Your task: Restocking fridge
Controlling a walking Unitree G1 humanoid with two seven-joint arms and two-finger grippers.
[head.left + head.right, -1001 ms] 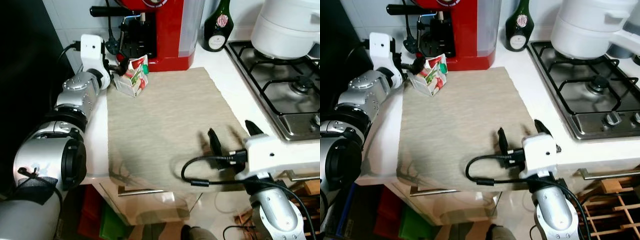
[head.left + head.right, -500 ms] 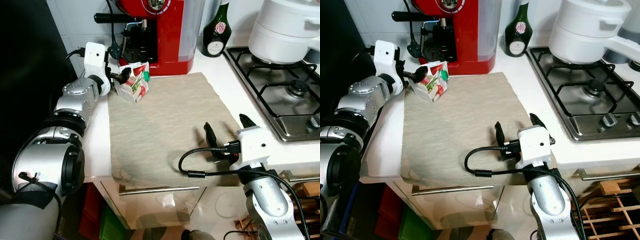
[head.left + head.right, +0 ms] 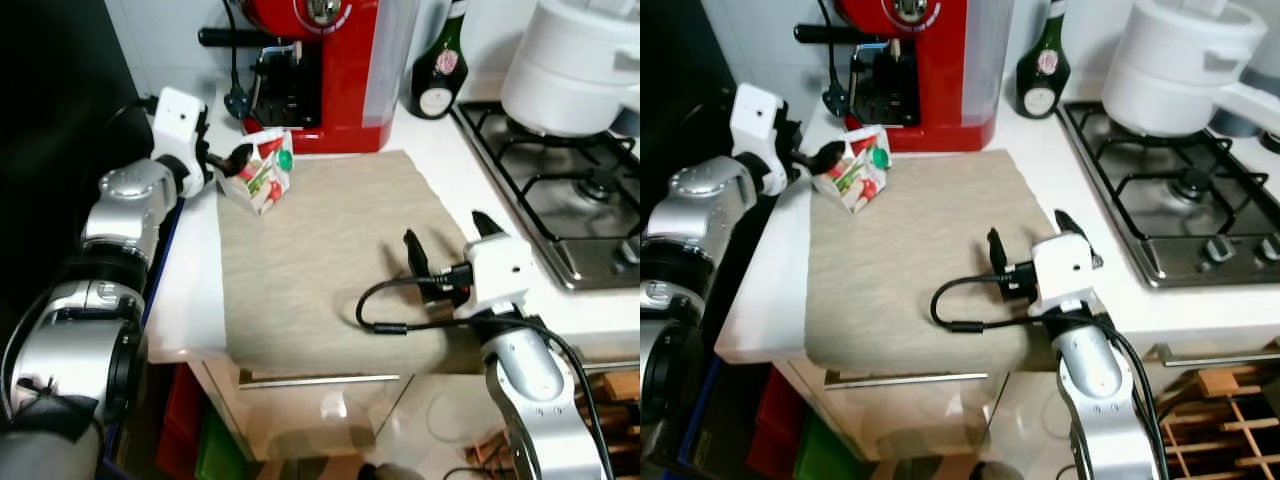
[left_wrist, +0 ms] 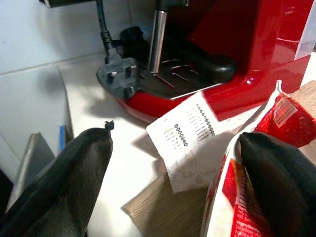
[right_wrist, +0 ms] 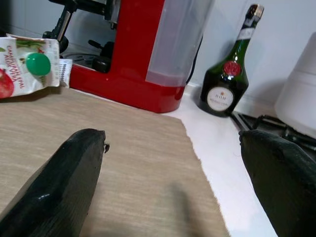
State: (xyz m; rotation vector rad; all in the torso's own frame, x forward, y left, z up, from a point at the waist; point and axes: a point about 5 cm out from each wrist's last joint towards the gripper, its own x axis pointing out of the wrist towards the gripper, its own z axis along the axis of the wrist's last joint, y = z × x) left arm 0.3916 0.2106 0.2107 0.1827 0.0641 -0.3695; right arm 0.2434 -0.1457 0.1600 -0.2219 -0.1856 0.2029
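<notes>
A small juice carton (image 3: 264, 178) with a green cap and red fruit print leans on the far left corner of the beige mat (image 3: 330, 250). My left gripper (image 3: 232, 164) is open at the carton's top. In the left wrist view one finger (image 4: 281, 182) lies against the carton (image 4: 224, 190) and the other finger (image 4: 59, 182) is well off to the side. My right gripper (image 3: 448, 240) hovers open over the mat's near right part, holding nothing. The carton (image 5: 27, 64) also appears far off in the right wrist view.
A red coffee machine (image 3: 325, 60) stands just behind the carton, with a black plug (image 4: 116, 76) beside its drip tray. A green bottle (image 3: 440, 65), a gas hob (image 3: 560, 190) and a white pot (image 3: 580, 60) are at the right. The counter's front edge (image 3: 300, 365) is near.
The whole picture has shifted, so the camera moved. My left gripper stays at the carton's top and my right gripper stays open over the mat.
</notes>
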